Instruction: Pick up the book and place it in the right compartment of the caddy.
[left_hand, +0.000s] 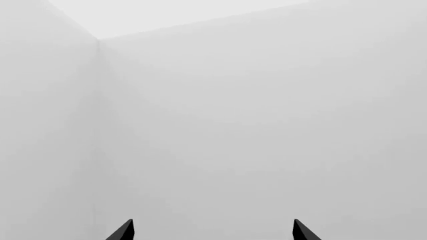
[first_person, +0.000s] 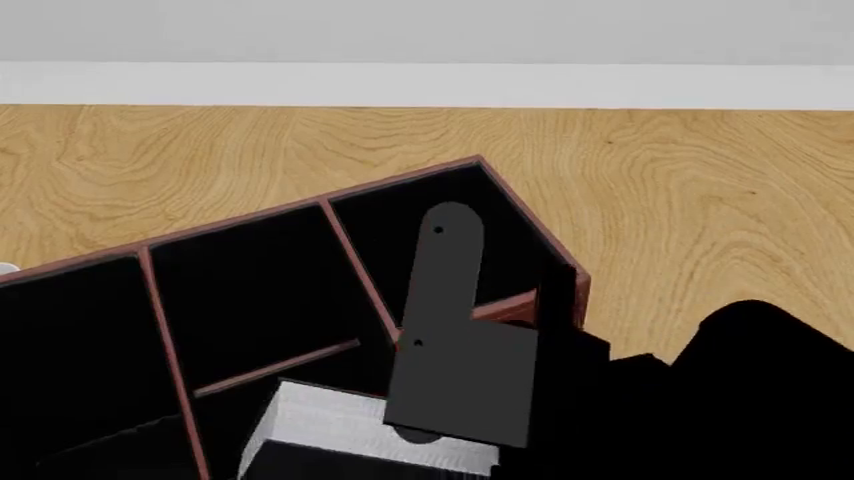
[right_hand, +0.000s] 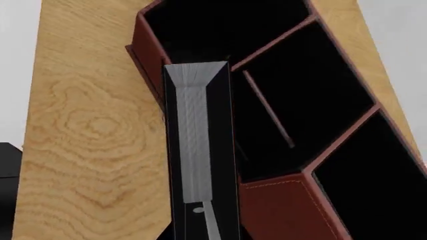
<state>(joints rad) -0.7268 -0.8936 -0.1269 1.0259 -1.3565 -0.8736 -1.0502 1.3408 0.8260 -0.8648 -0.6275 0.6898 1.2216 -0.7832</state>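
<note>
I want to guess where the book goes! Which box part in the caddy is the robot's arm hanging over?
The end compartment by the caddy's right corner. The right arm's grey link crosses it; the held book hangs over the front of the divided middle section, and the far end section has nothing above it.

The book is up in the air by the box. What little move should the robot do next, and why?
Probably lift the book higher, then bring it over the right end section before lowering it. The right gripper holds it above the box, but in the right wrist view its far end hangs near the outer wall, not clearly inside. The left gripper stays idle, facing blank walls.
</note>
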